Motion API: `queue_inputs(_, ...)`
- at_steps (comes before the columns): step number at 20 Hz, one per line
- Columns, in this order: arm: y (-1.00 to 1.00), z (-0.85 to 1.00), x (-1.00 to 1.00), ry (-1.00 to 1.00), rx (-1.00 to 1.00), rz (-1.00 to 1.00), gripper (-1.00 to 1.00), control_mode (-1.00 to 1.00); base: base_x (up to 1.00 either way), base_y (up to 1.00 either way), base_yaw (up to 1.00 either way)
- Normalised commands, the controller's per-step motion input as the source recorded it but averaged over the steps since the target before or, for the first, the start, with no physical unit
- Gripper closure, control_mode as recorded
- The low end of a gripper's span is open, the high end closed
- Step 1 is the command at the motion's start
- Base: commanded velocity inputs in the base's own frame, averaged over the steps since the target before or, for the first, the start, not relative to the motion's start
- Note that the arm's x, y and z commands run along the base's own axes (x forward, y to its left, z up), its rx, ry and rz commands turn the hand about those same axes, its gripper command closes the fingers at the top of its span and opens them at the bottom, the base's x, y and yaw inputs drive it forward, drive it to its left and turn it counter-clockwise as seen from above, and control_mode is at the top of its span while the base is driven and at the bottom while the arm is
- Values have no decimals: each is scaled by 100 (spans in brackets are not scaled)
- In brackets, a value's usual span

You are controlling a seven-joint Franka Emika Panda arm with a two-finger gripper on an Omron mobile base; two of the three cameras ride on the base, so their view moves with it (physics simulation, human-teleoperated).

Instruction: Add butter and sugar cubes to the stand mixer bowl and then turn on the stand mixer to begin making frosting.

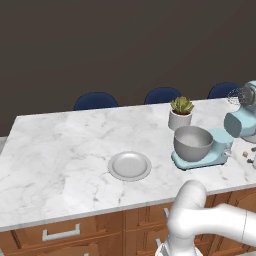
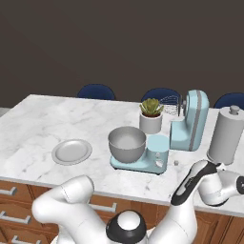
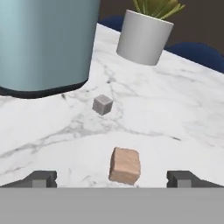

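The pincer (image 3: 112, 178) stands fully open and empty just above the marble bench (image 3: 175, 109), its two dark tips well apart on either side of a brownish-pink cube (image 3: 125, 165) that neither tip touches. A smaller grey cube (image 3: 103, 105) lies beyond it, near the foot of the stand mixer (image 2: 189, 121). The stand mixer bowl (image 2: 127, 144) sits on the mixer's blue base, beside a white plant pot (image 2: 151, 123).

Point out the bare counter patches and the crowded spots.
Bare marble lies left of the plate to the counter's end. Crowded: plant pot, stand mixer with its bowl, canister, and two small cubes.
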Motion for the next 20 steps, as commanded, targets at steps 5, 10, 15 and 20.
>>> queue_inputs(5, -1, -10, 9, 4, 0, 0, -100, -100, 0, 0, 0)
queue_inputs(10, 1, -1, 1, 2, 0, 0, -100, -100, 0, 0, 0)
queue_inputs(15, 12, -3, 0, 4, 0, 0, -100, -100, 0, 0, 0)
queue_inputs(20, 20, 0, 2, 1, 0, 0, -100, -100, 0, 0, 0)
